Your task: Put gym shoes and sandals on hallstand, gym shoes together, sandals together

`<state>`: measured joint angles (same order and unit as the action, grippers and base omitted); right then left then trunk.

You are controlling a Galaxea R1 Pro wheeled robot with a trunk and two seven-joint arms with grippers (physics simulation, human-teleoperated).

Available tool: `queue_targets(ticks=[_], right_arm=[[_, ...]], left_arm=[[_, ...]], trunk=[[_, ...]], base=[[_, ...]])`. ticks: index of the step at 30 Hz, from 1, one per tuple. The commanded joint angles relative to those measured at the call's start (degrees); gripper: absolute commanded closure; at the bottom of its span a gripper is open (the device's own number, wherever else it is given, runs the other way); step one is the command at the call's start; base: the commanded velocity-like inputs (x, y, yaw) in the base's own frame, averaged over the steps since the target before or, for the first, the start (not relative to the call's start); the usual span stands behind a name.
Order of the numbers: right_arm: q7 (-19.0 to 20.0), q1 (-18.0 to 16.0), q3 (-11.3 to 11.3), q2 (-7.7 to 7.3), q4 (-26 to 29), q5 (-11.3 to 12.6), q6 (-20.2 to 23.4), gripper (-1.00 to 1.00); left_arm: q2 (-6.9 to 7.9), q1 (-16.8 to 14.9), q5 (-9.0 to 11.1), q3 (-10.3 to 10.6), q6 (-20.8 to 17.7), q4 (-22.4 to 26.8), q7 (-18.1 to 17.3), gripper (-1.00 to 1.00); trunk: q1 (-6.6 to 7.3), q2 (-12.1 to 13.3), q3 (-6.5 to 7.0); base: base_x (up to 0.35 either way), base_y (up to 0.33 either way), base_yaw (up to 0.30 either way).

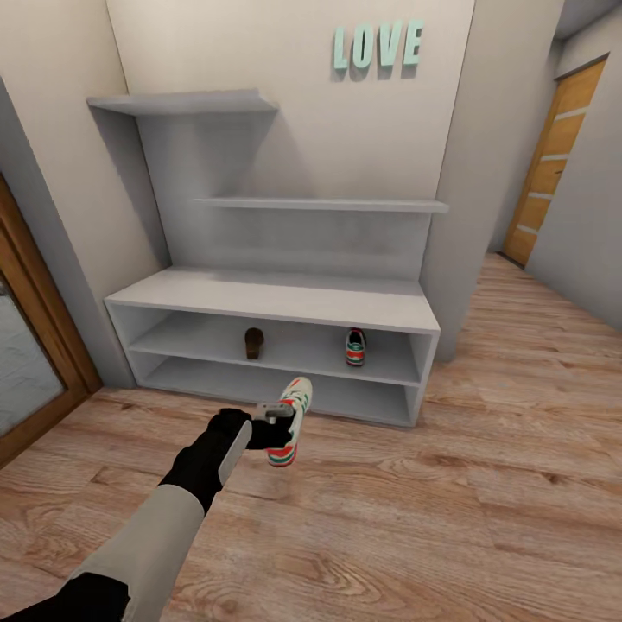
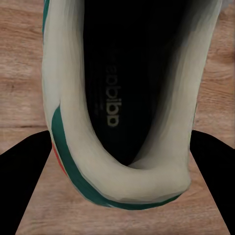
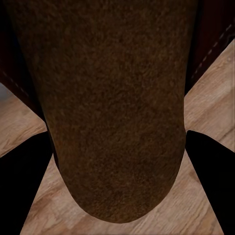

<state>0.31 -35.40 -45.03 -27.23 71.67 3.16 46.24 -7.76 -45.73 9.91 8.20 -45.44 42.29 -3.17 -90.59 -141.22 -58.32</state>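
Note:
One gym shoe [image 1: 292, 413], cream with green stripes and a red-orange sole, hangs above the corridor floor [image 1: 484, 518] in front of the hallstand [image 1: 276, 298]. My left gripper [image 1: 275, 425] is shut on it. The left wrist view looks into that gym shoe [image 2: 73, 122], whose heel sits between the fingers of the left gripper [image 2: 120, 142]. A second gym shoe [image 1: 355, 346] stands on the upper low shelf at the right, and a brown sandal [image 1: 252, 343] stands on the same shelf further left. My right gripper [image 3: 117, 137] is shut on another brown sandal [image 3: 112, 98] above the wood planks.
The hallstand has a thick bench top and wall shelves [image 1: 320, 205] above it. A wooden door frame [image 1: 34, 345] stands close on the left. A wooden door [image 1: 553, 164] lies down the corridor to the right. Open floor stretches to the right of the rack.

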Motion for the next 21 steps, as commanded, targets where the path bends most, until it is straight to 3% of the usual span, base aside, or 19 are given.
queue_targets(ticks=[1, 4, 7, 10, 21], right_arm=[[0.04, -0.04, -0.07, -0.01, 0.05, 0.29, 0.25, 1.00], [0.04, -0.03, -0.06, -0.01, 0.05, 0.27, 0.25, 1.00], [0.04, -0.05, -0.07, -0.02, 0.05, 0.21, 0.25, 1.00], [0.04, -0.03, -0.06, -0.02, 0.11, 0.19, 0.25, 1.00], [-0.03, -0.03, -0.06, -0.02, 0.14, 0.16, 0.25, 1.00]], left_arm=[[0.04, -0.04, 0.29, 0.06, -0.20, 0.06, 0.08, 1.00], [0.10, -0.06, 0.22, 0.06, 0.80, 0.07, -0.03, 1.00], [0.11, -0.06, 0.20, 0.10, 9.83, -0.43, -0.09, 1.00], [0.22, 0.00, 0.20, 0.14, 13.79, -0.70, -0.09, 1.00], [1.76, 0.03, 0.18, 0.07, 15.11, -0.72, 0.06, 1.00]], trunk=[[0.01, -0.02, -0.06], [0.01, -0.02, -0.06], [0.01, -0.02, -0.06], [0.01, -0.02, -0.06], [0.01, -0.02, -0.06]], base=[[0.000, 0.000, 0.000], [0.000, 0.000, 0.000], [0.000, 0.000, 0.000], [0.000, 0.000, 0.000], [0.000, 0.000, 0.000]])
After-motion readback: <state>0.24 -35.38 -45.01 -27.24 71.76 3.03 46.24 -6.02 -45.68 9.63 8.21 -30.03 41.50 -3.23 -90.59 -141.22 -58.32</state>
